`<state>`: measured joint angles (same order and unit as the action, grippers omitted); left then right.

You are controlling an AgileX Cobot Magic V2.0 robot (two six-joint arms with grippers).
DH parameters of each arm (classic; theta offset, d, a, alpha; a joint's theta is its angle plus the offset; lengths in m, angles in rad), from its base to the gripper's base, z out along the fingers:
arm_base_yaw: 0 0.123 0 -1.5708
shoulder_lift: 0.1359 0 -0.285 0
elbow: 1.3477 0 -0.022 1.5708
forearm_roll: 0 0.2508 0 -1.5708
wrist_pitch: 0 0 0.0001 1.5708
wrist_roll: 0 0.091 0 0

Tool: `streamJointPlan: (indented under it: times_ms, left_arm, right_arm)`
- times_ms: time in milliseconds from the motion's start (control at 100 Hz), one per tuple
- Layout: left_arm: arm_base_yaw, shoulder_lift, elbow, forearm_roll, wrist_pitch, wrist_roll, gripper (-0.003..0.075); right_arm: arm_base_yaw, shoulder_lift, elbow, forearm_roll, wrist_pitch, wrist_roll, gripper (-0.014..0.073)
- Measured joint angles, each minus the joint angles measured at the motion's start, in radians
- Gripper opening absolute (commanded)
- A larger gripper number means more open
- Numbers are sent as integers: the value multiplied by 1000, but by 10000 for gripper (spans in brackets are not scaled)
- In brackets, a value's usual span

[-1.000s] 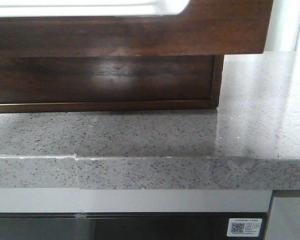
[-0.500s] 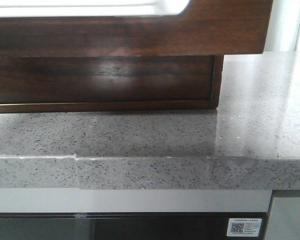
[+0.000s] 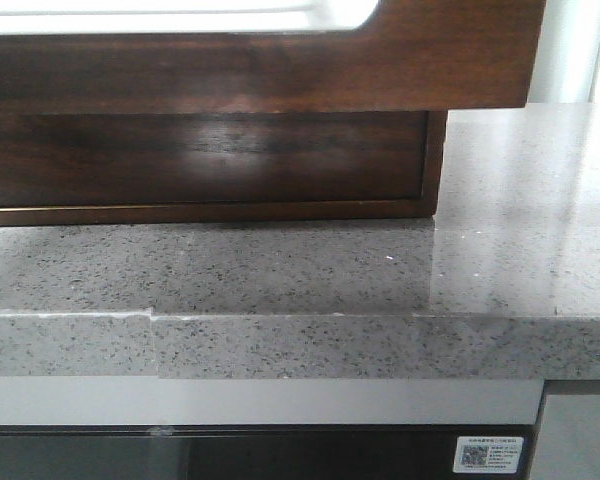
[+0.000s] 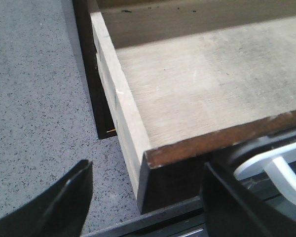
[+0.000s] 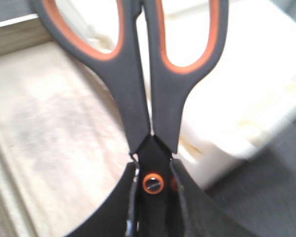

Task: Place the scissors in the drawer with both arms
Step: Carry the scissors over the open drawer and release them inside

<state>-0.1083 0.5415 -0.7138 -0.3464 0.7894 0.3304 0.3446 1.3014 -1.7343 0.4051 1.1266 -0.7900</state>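
The drawer [image 3: 430, 70] has a dark brown glossy front with a white cut-out at the top of the front view, and it stands pulled out over the counter. No gripper shows in that view. In the left wrist view my left gripper [image 4: 148, 202] is open, its black fingers [image 4: 64, 197] apart on either side of the drawer front's corner [image 4: 172, 173], outside the drawer. My right gripper [image 5: 153, 173] is shut on the scissors [image 5: 133, 98], black with orange-lined handles, gripped at the pivot over a pale wooden floor [image 5: 54, 138].
The speckled grey counter [image 3: 280, 270] runs under the drawer, with its front edge [image 3: 280, 345] facing me. A dark wooden cabinet face [image 3: 210, 155] sits below the drawer front. A white box-like object [image 5: 237, 98] lies beside the scissors in the right wrist view.
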Motion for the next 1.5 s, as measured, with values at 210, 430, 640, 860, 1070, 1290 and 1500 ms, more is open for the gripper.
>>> streamJointPlan:
  times_ms: [210, 430, 640, 860, 1070, 1290, 1500]
  left_arm:
    - [0, 0, 0, 0, 0, 0, 440]
    - [0, 0, 0, 0, 0, 0, 440]
    - [0, 0, 0, 0, 0, 0, 440]
    - [0, 0, 0, 0, 0, 0, 440]
    - [0, 0, 0, 0, 0, 0, 440]
    - [0, 0, 0, 0, 0, 0, 440]
    - [0, 0, 0, 0, 0, 0, 440]
  right_arm:
    - [161, 98, 0, 0, -10, -151, -33]
    - [241, 212, 0, -47, -10, -248, -33]
    - [311, 298, 0, -177, -8, -256, -32]
    - [335, 341, 0, -225, -4, -256, -2]
    - [335, 347, 0, -275, 6, -204, 77]
    - [335, 347, 0, -295, 19, -171, 197]
    - [335, 347, -25, -300, 43, -145, 211]
